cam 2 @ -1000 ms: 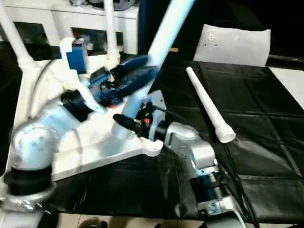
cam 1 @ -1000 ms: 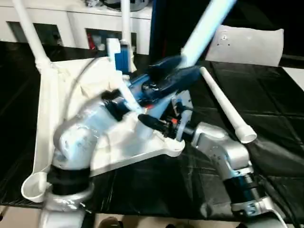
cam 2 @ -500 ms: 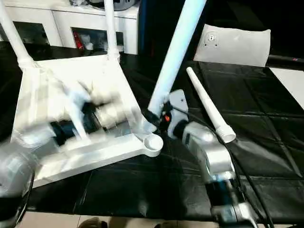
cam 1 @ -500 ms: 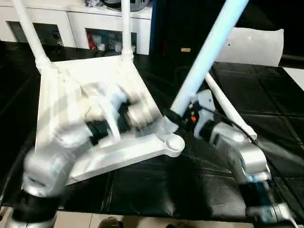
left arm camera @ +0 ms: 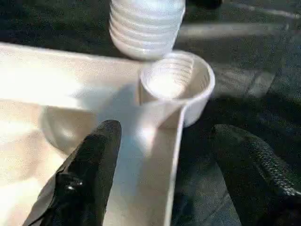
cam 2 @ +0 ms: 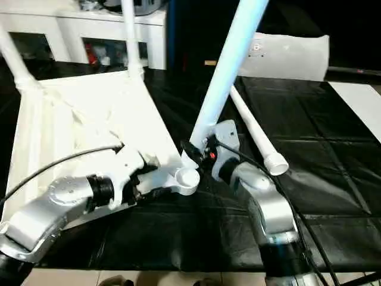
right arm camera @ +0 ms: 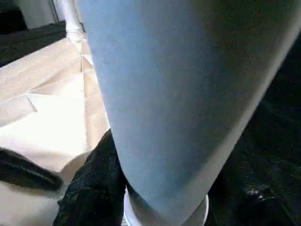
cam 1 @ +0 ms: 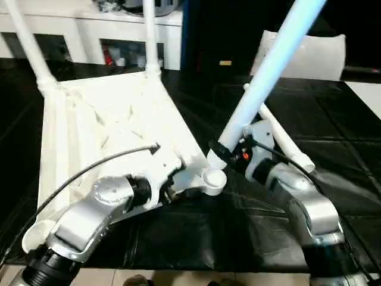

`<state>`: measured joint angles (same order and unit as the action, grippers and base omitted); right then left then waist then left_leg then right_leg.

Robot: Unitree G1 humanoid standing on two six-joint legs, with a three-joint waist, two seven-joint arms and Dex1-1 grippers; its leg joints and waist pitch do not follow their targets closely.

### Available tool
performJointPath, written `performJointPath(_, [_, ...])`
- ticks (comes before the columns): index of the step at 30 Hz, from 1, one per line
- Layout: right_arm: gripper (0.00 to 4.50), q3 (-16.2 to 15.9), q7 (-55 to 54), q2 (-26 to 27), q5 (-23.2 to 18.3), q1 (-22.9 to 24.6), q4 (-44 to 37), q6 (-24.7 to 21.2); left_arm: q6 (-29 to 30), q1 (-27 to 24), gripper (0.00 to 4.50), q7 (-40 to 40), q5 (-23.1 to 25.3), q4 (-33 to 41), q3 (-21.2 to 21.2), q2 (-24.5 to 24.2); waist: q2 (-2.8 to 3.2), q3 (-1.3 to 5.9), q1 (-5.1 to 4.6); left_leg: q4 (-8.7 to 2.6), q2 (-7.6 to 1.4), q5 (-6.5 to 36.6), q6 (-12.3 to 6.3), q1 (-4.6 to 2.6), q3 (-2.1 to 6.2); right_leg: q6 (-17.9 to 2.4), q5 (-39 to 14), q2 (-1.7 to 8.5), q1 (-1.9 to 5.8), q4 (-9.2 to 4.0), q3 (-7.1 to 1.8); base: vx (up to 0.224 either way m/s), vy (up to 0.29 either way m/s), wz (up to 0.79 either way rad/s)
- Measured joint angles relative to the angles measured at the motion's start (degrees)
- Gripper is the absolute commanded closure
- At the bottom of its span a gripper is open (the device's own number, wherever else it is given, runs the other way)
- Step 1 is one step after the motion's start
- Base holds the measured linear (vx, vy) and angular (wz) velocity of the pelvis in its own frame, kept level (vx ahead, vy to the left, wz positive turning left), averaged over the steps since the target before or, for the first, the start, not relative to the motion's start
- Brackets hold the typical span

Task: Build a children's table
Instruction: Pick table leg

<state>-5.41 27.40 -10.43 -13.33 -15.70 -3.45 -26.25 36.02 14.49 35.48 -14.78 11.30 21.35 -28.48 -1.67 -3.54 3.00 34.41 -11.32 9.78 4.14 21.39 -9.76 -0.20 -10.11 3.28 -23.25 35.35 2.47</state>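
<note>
White tapered leg (cam 1: 271,71) clamped in right gripper (cam 1: 221,150), its ribbed end just above corner socket (left arm camera: 176,84); left gripper (left arm camera: 162,165) spread astride tabletop (cam 1: 107,128) rim.

No text, label or number can be read anywhere, as far as these views allow.

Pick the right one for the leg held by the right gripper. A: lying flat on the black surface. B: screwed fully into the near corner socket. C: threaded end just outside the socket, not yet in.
C: the left wrist view shows the held leg's ribbed end beside the empty near corner socket, with the right gripper gripping the leg low down.
</note>
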Motion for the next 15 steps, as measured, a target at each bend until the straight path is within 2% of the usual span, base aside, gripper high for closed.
performJointPath(7, [2.59, -0.86, -0.11, 0.12, -0.01, 0.42, -0.97, 0.0, -1.42, 0.11, 1.91, 1.23, 2.1, -1.56, 1.57, -0.35, 0.06, -0.02, -0.21, -0.02, 0.0, 0.0, 0.0, 0.0, 0.0, 0.0, 0.0, 0.0, 0.01, -0.01, 0.0, 0.0, 0.0, 0.0])
performJointPath(10, [2.59, -1.5, -0.05, 0.18, 0.0, 0.78, -1.25, -0.02, -2.59, 0.1, 2.25, 2.01, 2.78, -2.22, 2.07, -0.75, 0.08, -0.03, -0.26, -0.02, 0.0, 0.0, 0.0, -0.01, 0.0, 0.0, 0.0, 0.0, 0.01, -0.01, 0.0, 0.0, 0.0, 0.0])
performJointPath(13, [2.59, -1.95, 0.1, 0.21, 0.0, 1.78, -2.2, -0.18, -3.44, 0.11, 2.31, 2.56, 3.3, -2.94, 2.12, -0.91, 0.1, -0.04, -0.26, -0.02, 0.0, 0.0, 0.0, -0.03, 0.0, 0.0, 0.0, 0.0, 0.03, -0.02, -0.01, 0.0, 0.0, 0.0])
performJointPath(15, [2.59, -1.95, 0.21, 0.16, 0.0, 1.79, -2.22, -0.49, -3.78, 0.19, 2.6, 3.1, 3.47, -3.19, 2.15, -1.25, 0.1, -0.04, -0.36, -0.02, 0.01, 0.0, 0.0, -0.05, 0.0, 0.0, 0.0, 0.0, 0.05, -0.03, -0.01, 0.0, 0.0, 0.0])
